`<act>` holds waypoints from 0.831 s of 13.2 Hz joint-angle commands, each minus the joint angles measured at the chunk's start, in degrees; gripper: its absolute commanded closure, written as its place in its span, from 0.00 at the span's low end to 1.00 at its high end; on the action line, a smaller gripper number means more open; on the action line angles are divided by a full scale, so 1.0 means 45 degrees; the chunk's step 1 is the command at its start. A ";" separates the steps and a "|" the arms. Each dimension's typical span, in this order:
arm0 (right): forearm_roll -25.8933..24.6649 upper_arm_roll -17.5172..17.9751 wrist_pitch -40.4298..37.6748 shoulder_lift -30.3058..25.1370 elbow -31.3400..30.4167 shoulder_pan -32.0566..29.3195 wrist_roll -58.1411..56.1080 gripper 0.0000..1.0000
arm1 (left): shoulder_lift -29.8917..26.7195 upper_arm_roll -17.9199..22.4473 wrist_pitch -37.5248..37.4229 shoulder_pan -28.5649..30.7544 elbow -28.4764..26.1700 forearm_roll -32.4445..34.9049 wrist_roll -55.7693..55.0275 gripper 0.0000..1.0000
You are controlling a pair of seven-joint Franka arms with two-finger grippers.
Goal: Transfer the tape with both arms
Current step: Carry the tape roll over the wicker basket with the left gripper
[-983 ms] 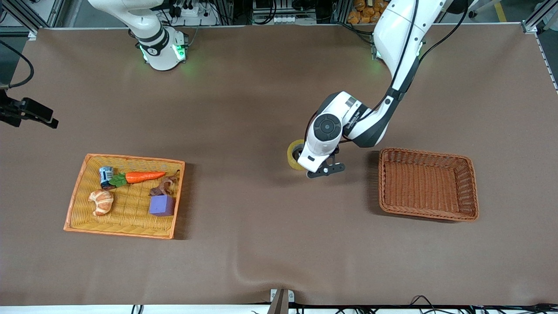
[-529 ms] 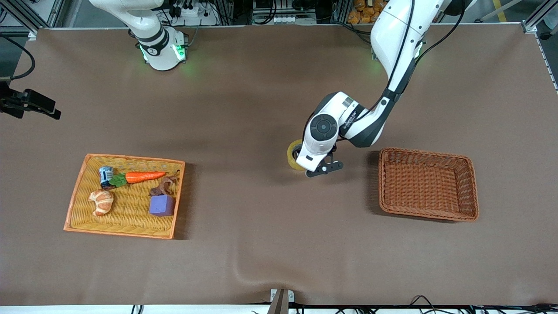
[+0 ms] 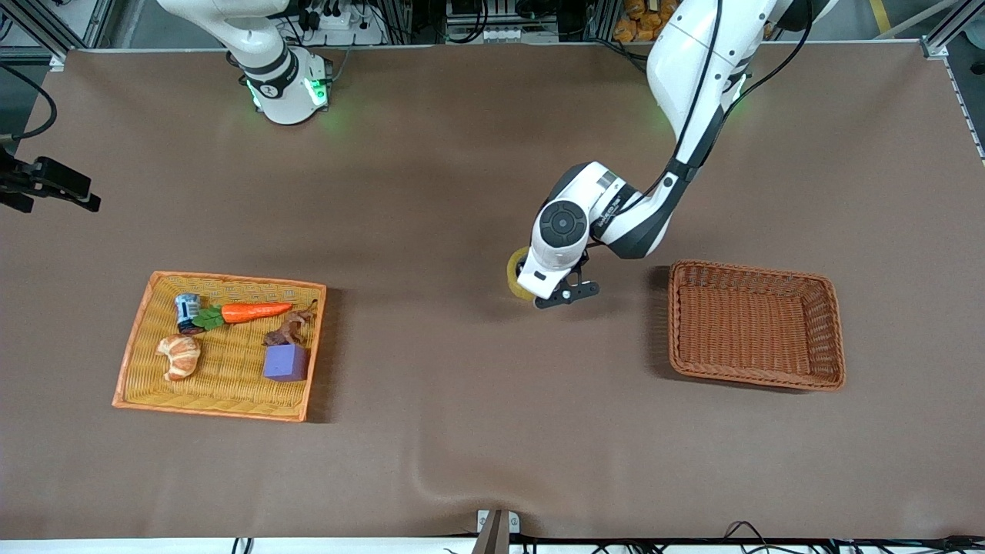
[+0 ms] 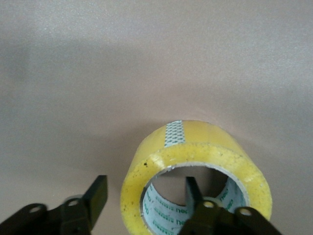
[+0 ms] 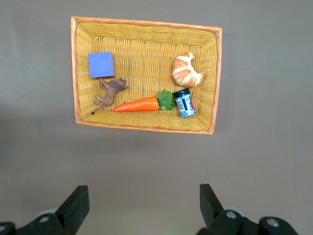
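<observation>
Left gripper (image 4: pixel 142 198) fingers straddle the tape's (image 4: pixel 195 152) wall, one inside.

Robotics lab, two white arms (image 3: pixel 692 69) bolted at a brown-covered worktop (image 3: pixel 431 192), aluminium framing (image 3: pixel 943 38), power strips and cables along its edge, green-lit bases (image 3: pixel 288 96)
</observation>
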 commanded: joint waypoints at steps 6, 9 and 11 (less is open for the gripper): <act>-0.0207 0.0110 0.0079 -0.0037 -0.0057 0.0005 -0.0051 0.00 | -0.0523 0.0057 0.0198 0.0207 0.0091 -0.0271 -0.0212 1.00; -0.0246 0.0129 0.0118 0.0139 0.0157 -0.0053 -0.0070 0.00 | -0.1694 0.0077 -0.0423 0.0617 0.0110 -0.0545 -0.0173 1.00; -0.0168 0.0129 0.0157 0.0197 0.0158 -0.0053 -0.0051 0.00 | -0.2748 0.0057 -0.1049 0.1318 0.0130 -0.0545 0.0138 1.00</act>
